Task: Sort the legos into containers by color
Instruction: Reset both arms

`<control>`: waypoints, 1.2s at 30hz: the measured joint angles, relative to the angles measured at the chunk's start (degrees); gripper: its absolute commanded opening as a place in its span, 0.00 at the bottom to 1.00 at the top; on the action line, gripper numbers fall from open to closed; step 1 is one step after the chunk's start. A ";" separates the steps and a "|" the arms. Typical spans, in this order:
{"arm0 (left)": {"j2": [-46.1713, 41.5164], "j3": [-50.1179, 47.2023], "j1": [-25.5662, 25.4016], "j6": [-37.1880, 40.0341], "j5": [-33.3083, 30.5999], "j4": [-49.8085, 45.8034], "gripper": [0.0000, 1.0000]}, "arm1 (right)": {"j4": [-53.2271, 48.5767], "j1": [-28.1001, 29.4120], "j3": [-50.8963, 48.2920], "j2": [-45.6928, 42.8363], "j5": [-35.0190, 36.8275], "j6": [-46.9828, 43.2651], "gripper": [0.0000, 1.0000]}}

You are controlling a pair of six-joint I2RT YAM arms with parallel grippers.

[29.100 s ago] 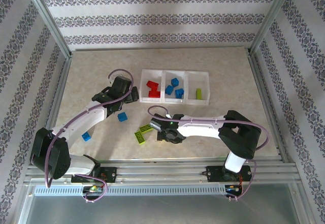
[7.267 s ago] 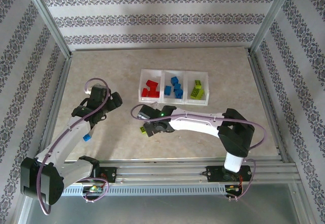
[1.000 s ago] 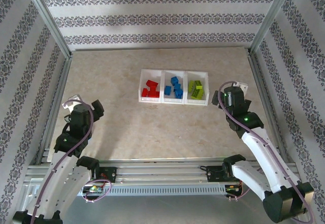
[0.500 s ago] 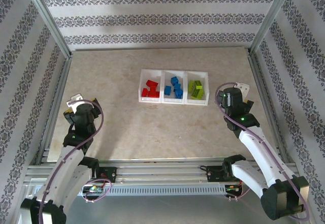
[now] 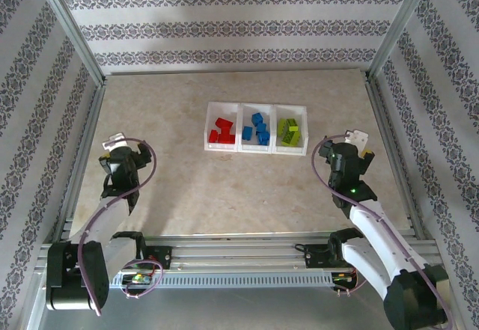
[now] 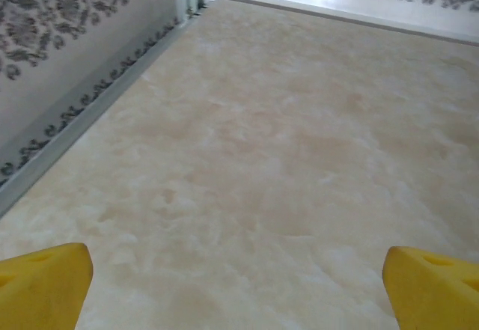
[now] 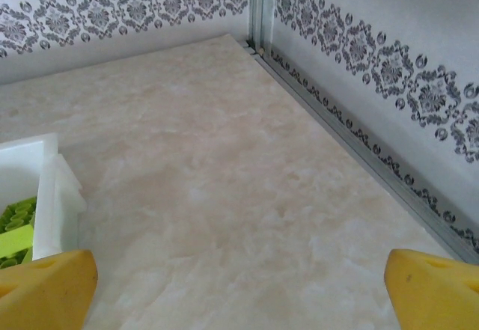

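Top external view: every brick I could see lay in the tray (image 5: 257,151), which sat toward the far middle of the table (image 5: 165,113). The red bricks (image 5: 221,131) were in its left compartment, the blue bricks (image 5: 258,129) in the middle one and the green bricks (image 5: 289,131) in the right. By that the sorting looked done.

To my eye those bricks would be light, hard and stiff, with smooth sides that could slip in a loose pinch. I'd take one across its two flat side faces, not over the studs. The tray looked thin-walled and light, so a push against its rim would likely slide it.

The left gripper (image 5: 120,154) was pulled in over the near left of the table, well apart from the tray, its arm folded close to its base. From the left wrist its yellow fingers (image 6: 45,281) stood wide apart with nothing between them, bare table ahead. The right gripper (image 5: 349,150) was tucked in on the near right, near the tray's right end but not touching it. From the right wrist its jaws gaped wide as well, the fingers (image 7: 45,285) holding nothing, and the tray wall (image 7: 52,188) showed at the left edge with green bricks (image 7: 15,229) inside.
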 measured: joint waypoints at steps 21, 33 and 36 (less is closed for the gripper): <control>21.81 1.60 0.00 3.32 12.44 21.70 1.00 | 15.85 -4.70 -1.55 10.71 -6.88 -4.90 0.98; 29.92 7.34 -0.02 6.67 22.36 23.87 1.00 | 26.34 -6.93 -6.29 15.39 -11.10 -6.91 0.98; 29.92 7.82 -0.07 7.41 23.39 23.76 1.00 | 29.33 -7.41 -7.28 16.48 -12.41 -8.15 0.98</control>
